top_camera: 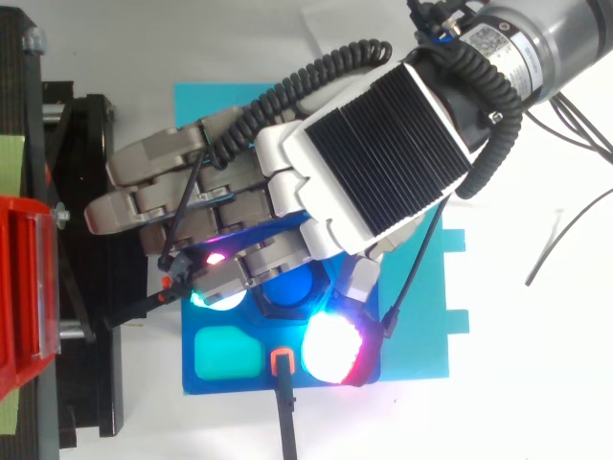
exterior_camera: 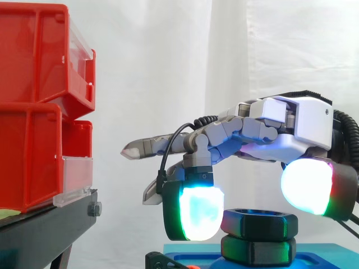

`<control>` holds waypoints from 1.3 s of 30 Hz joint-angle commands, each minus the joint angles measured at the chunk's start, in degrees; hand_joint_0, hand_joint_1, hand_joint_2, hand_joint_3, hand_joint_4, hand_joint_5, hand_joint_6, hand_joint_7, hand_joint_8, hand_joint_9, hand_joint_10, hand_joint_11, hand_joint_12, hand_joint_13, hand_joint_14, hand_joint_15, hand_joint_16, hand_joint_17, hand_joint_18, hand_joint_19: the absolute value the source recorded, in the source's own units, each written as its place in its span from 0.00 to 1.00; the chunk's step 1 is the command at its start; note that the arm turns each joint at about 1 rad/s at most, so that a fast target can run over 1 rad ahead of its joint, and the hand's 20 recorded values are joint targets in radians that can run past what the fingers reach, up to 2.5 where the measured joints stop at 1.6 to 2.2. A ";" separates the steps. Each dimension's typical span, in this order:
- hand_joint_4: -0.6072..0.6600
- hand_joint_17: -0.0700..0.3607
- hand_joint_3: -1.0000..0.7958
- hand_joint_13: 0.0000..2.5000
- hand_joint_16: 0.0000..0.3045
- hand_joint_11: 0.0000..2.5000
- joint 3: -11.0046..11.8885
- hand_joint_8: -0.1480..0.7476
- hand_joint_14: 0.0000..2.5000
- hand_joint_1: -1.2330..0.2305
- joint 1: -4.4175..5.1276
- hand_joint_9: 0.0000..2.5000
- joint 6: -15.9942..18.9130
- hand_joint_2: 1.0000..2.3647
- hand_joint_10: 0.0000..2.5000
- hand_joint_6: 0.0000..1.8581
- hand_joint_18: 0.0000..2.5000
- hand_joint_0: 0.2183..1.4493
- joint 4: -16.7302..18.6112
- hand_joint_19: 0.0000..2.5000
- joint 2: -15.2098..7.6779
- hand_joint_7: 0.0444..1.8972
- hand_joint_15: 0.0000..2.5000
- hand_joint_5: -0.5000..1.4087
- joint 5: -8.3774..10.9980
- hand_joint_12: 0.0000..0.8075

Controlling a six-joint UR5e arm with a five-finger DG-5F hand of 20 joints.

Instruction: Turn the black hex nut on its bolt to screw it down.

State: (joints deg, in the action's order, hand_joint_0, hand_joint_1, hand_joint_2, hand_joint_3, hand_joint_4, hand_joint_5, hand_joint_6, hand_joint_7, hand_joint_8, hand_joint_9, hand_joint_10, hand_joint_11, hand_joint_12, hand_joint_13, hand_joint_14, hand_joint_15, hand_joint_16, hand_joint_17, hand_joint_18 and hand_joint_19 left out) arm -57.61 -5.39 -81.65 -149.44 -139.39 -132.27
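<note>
The hand [exterior_camera: 291, 120] hangs over the blue block [exterior_camera: 325, 258], its fingers [exterior_camera: 193, 213] open around the black hex nut [exterior_camera: 259, 221]. One curled, cyan-glowing pad is at the nut's side, and the white-and-red pad sits at the opposite corner. The other fingers reach out straight above. A second black hex piece [exterior_camera: 258, 250] sits directly under the nut. Red bins [exterior_camera: 33, 112] stand beyond the straight fingertips.

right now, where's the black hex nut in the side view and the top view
Side view: the black hex nut sits low, right of centre, the upper of two stacked black hex shapes, just below the robot hand.
Top view: it is at lower centre, its dark rim peeking out beneath the robot hand.
Shared landmark: the blue base plate under it.
</note>
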 commanded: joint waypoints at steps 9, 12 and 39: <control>0.80 0.52 0.28 0.12 0.23 0.12 -0.40 0.58 0.00 0.47 0.38 0.26 0.00 0.00 0.00 0.30 0.09 0.12 0.21 0.06 0.00 0.59 0.02 0.20 0.00 0.52; 0.78 0.50 0.28 0.12 0.21 0.12 -0.40 0.56 0.00 0.42 0.38 0.26 0.00 0.00 0.00 0.30 0.09 0.15 0.21 0.06 0.00 0.59 0.02 0.20 0.00 0.50; 0.74 0.46 0.28 0.11 0.19 0.12 -0.48 0.50 0.00 0.29 0.55 0.22 0.00 0.00 0.00 0.31 0.10 0.22 0.12 0.06 0.00 0.56 0.02 0.17 0.00 0.46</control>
State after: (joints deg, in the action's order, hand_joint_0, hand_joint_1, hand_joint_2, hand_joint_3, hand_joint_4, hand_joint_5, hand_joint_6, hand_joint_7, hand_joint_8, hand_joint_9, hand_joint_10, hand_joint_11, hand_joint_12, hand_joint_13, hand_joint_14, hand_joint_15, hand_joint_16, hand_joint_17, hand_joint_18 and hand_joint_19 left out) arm -58.08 -4.85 -81.65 -149.31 -139.42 -132.28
